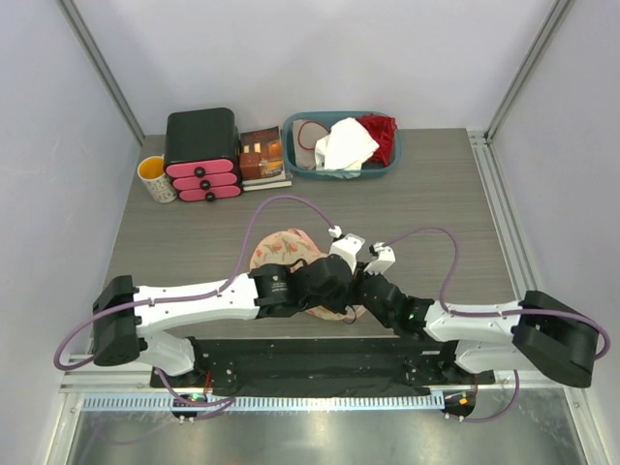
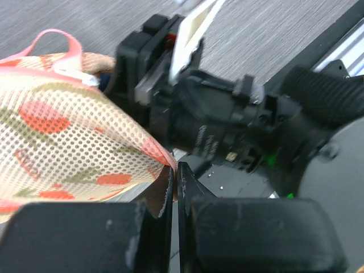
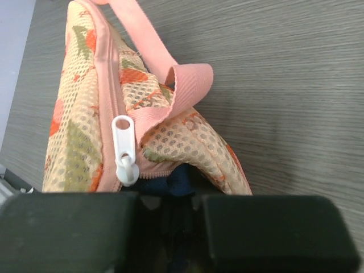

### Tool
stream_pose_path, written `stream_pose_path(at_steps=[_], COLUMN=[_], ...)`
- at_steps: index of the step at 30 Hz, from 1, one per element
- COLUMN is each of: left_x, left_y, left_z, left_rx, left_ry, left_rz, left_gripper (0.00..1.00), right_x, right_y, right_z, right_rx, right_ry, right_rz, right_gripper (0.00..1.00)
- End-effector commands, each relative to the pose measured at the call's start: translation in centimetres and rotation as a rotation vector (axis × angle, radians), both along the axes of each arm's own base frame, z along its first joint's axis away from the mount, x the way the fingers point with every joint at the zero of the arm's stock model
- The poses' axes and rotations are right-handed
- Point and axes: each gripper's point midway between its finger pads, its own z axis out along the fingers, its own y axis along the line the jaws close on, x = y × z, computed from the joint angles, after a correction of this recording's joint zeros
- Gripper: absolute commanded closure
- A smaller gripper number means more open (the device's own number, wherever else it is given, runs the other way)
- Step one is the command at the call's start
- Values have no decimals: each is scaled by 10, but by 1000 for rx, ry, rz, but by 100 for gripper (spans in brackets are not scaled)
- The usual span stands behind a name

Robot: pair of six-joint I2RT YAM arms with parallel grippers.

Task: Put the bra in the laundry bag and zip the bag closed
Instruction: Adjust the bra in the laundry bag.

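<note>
1. Grey wood-grain laminate makes up the tabletop (image 1: 436,194). It is boxed in by pale walls with metal posts at the back corners.
2. Along the far edge stand a yellow mug (image 1: 155,179), a black box with pink drawers (image 1: 201,145), some books (image 1: 262,155) and a teal basket (image 1: 387,167) of cloth.
3. Well apart from these, the laundry bag (image 1: 281,247) lies mid-width towards the near edge, half hidden under both wrists.
4. The left gripper (image 2: 174,168) has its fingers pressed together, with the bag's mesh corner pinched at their tips.
5. The right gripper (image 3: 169,199) stands narrowly parted at the bag's zipper end. The white zipper pull (image 3: 124,149) hangs just beyond its left finger, not gripped.
6. A sliver of the navy bra (image 3: 177,183) shows inside the bag's unzipped gap, right at that parted gripper.
7. Both wrists crowd close together over the bag. Bare tabletop stretches right of it and back towards the basket, and the arms' black base plate (image 1: 320,354) borders the near side.
</note>
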Motion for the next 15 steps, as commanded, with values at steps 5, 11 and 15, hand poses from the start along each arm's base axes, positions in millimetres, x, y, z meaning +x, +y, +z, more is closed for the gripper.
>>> stream_pose_path(at_steps=[5, 11, 15], left_x=[24, 40, 46], left_y=[25, 40, 42], left_z=[30, 26, 19], left_rx=[-99, -61, -36], left_ry=[-21, -32, -31], left_rz=[108, 158, 168], left_gripper=[100, 100, 100], right_x=[-17, -41, -51], right_y=[-19, -39, -42], right_z=[19, 15, 39], right_rx=[-31, -50, -21], right_ry=[68, 114, 94], right_rz=[30, 80, 133], right_gripper=[65, 57, 51])
